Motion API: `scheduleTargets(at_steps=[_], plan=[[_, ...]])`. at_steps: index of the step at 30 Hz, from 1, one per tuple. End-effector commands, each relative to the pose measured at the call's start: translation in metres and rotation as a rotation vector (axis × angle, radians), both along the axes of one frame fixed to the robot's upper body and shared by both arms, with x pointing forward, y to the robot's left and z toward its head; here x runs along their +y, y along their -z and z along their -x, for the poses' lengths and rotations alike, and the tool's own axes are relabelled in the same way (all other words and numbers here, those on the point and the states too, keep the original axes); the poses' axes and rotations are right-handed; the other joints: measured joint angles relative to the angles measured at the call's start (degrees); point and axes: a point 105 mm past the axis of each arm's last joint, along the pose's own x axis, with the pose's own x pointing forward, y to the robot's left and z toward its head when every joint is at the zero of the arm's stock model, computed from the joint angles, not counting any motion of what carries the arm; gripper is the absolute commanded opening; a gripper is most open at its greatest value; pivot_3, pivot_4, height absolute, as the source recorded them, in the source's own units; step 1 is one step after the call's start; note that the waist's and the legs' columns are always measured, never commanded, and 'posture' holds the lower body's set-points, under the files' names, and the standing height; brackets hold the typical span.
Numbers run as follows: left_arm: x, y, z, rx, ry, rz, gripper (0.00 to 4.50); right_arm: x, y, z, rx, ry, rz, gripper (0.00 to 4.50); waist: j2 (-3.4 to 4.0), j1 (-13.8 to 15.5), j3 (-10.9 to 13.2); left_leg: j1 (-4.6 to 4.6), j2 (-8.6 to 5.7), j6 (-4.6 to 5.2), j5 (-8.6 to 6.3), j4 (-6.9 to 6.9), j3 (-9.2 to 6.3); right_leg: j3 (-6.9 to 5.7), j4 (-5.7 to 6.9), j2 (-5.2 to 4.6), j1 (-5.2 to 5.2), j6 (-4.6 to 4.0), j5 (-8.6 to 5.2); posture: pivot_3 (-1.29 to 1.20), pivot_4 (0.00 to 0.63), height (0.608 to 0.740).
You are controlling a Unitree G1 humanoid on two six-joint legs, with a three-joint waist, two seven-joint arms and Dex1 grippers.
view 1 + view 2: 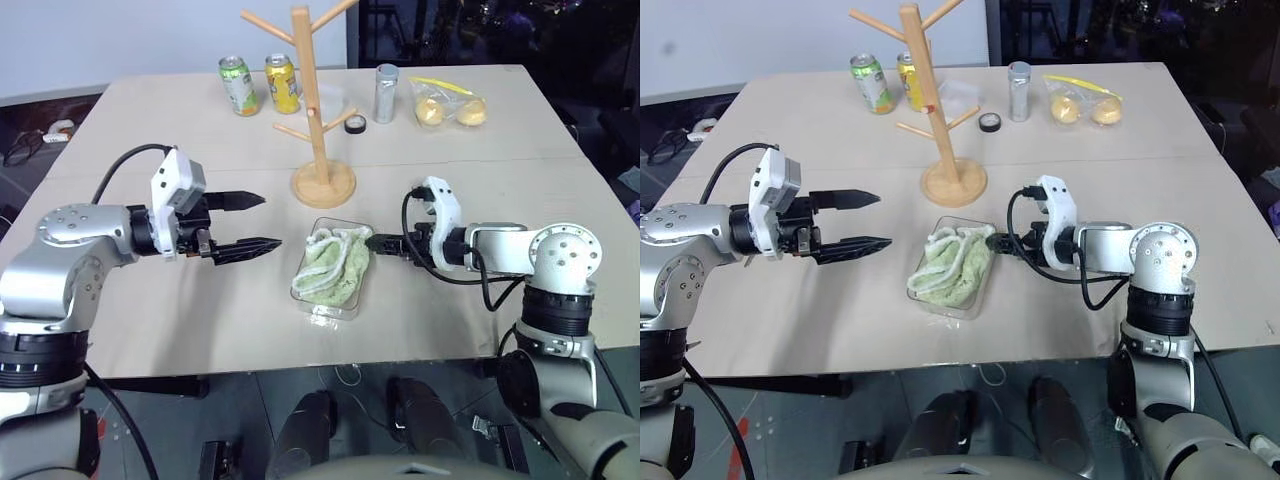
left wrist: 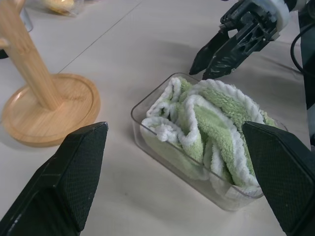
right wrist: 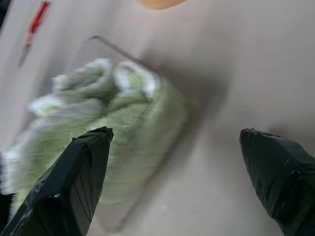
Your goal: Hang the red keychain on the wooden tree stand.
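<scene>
We have both arms raised over the table (image 1: pixel 150 120), facing each other across the clear plastic tray (image 1: pixel 333 313) that holds a bunched green towel (image 1: pixel 332 262). The left gripper (image 1: pixel 270 221) has its fingers spread wide and grips nothing. The right gripper (image 1: pixel 375 241) is also spread and empty, its tips just beside the tray's far right corner. We judge the right gripper to be moving in on the tray and towel.

The wooden tree stand (image 1: pixel 312 100) stands upright just behind the tray, and we see nothing hanging from its pegs, so the hanging is not yet done.

The right wrist view gives us the red keychain (image 3: pixel 37 19): a slim red tag with a grey end, lying flat on the tabletop beyond the tray and apart from it. The left wrist view adds the stand's round base beside the tray and the right gripper's fingertips at the tray's rim, though we cannot tell if they touch it.
</scene>
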Motion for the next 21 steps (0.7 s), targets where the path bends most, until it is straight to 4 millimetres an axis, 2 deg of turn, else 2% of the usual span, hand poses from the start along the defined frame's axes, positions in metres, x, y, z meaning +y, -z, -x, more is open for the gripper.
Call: scheduleTargets(at_steps=[1, 12, 20, 21], plan=[[-0.007, -0.007, 0.006, -0.026, 0.023, -0.002, 4.50, 0.012, -0.008, 0.008, 0.019, -0.071, -0.007, 4.42, 0.00, -0.01, 0.00, 0.01, 0.00, 0.00, 0.00, 0.00, 0.02, 0.02, 0.00, 0.02, 0.00, 0.00, 0.00, 0.00, 0.150, 0.740], [-0.015, -0.006, 0.013, -0.012, 0.024, -0.009, 4.50, 0.039, -0.005, 0.026, 0.157, -0.166, 0.040, 4.42, -0.01, -0.76, 0.00, 0.00, 0.03, 0.02, -0.01, 0.01, 0.13, 0.19, -0.01, 0.04, -0.01, 0.00, 0.01, 0.00, 0.150, 0.740], [-0.019, -0.008, 0.014, -0.023, 0.013, -0.004, 4.50, 0.054, 0.003, 0.014, 0.204, -0.112, 0.084, 4.42, -0.01, -1.23, 0.00, 0.03, 0.07, 0.03, -0.01, 0.01, 0.17, 0.23, 0.01, 0.16, -0.01, 0.00, 0.01, 0.00, 0.150, 0.740], [-0.020, -0.008, 0.014, -0.025, 0.012, -0.004, 4.50, 0.057, 0.003, 0.012, 0.203, -0.105, 0.087, 4.19, -0.01, -1.24, 0.00, 0.03, 0.07, 0.03, -0.01, 0.01, 0.17, 0.23, 0.01, 0.15, -0.01, 0.01, 0.01, 0.00, 0.150, 0.740]])
